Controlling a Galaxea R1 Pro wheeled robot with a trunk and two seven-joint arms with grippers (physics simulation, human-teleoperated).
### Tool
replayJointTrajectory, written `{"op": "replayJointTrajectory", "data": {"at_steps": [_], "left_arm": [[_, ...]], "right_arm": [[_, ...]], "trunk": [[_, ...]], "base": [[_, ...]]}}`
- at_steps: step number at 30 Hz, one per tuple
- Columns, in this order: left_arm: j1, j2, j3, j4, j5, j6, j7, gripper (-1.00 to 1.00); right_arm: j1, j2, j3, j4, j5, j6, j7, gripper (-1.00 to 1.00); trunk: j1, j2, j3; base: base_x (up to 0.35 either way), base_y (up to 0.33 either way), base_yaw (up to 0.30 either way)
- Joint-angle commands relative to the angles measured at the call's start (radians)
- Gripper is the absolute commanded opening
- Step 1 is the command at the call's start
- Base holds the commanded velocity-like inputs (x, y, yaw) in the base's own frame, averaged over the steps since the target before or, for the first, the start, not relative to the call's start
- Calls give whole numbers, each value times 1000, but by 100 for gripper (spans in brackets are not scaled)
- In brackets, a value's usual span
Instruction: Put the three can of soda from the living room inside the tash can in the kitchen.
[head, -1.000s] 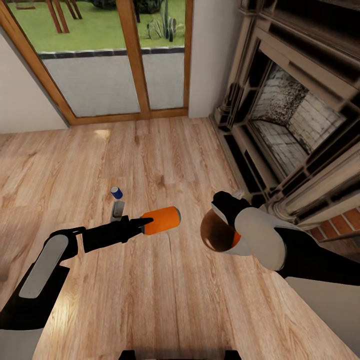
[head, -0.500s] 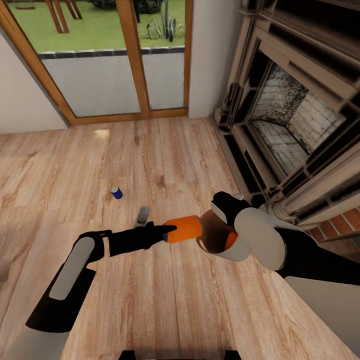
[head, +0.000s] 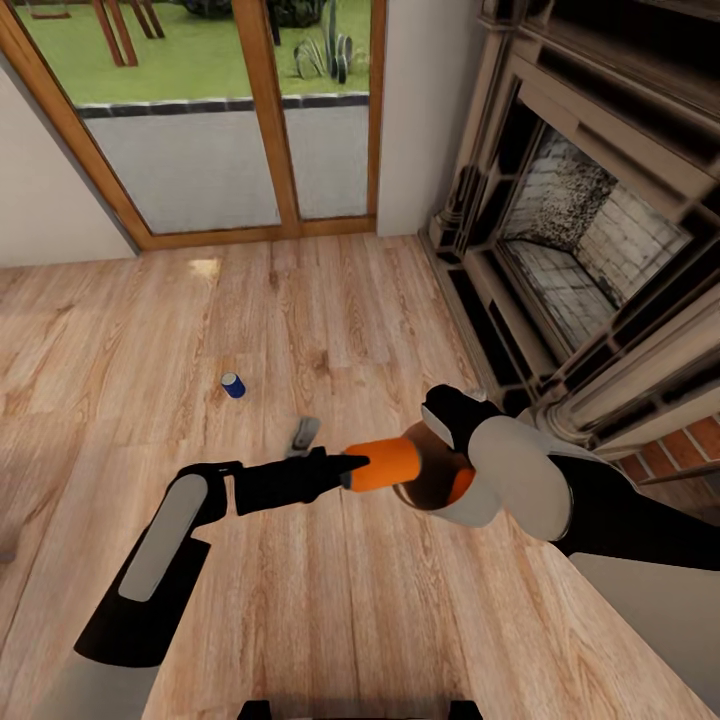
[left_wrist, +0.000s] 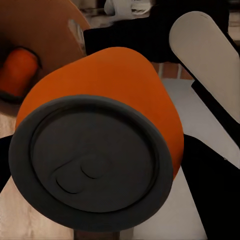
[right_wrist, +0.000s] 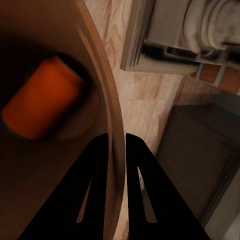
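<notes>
Just ahead of the left gripper (head: 345, 470), the orange can (head: 385, 465) it held lay on its side in mid-air, its far end at the mouth of the trash can (head: 500, 478). That gripper was clamped on the can's near end; in the left wrist view the can's grey top (left_wrist: 92, 167) faced the camera.

The right gripper (right_wrist: 116, 150) pinched the bin's rim (right_wrist: 107, 120), one finger inside the wall and one outside, so the bin hung tipped with its opening turned toward the left arm. Inside, beyond the right fingers (right_wrist: 92, 180), a second orange can (right_wrist: 42, 97) already rested against the brown bottom. Well off from both grippers, the blue can (head: 233, 385) stood on the wood floor (head: 300, 300).

The step in hand looked like loading the second can into the bin. The next move would likely call for pushing the can further past the rim before opening the left fingers, so that it dropped inside and did not catch the edge and roll onto the floor. The blue can would remain to be fetched afterwards.
</notes>
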Motion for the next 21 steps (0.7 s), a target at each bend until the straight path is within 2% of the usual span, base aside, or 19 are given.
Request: {"op": "replayJointTrajectory", "data": {"at_steps": [1,5,12,13,14,17,21], "left_arm": [[0,-5,-2,0,-1,0,4,-100],[0,-21,-9,4,-2,0,27,-100],[0,-32,-12,10,-14,0,39,-100],[0,-33,-12,10,-23,0,40,-100],[0,-37,-12,11,-49,0,40,-100],[0,-50,-11,11,-97,0,41,-100],[0,-62,-10,13,-135,0,42,-100]], "right_arm": [[0,0,6,2,-7,1,3,-100],[0,0,6,15,-39,0,3,-100],[0,0,5,34,-55,0,5,-100],[0,0,5,35,-56,0,6,-100],[0,0,4,36,-57,0,7,-100],[0,0,4,37,-58,0,8,-100],[0,0,4,38,-58,0,12,-100]], "trunk": [[0,0,0],[0,0,0],[0,0,0],[0,0,0],[0,0,0],[0,0,0],[0,0,0]], "base": [[0,0,0],[0,0,0],[0,0,0],[0,0,0],[0,0,0],[0,0,0],[0,0,0]]}}
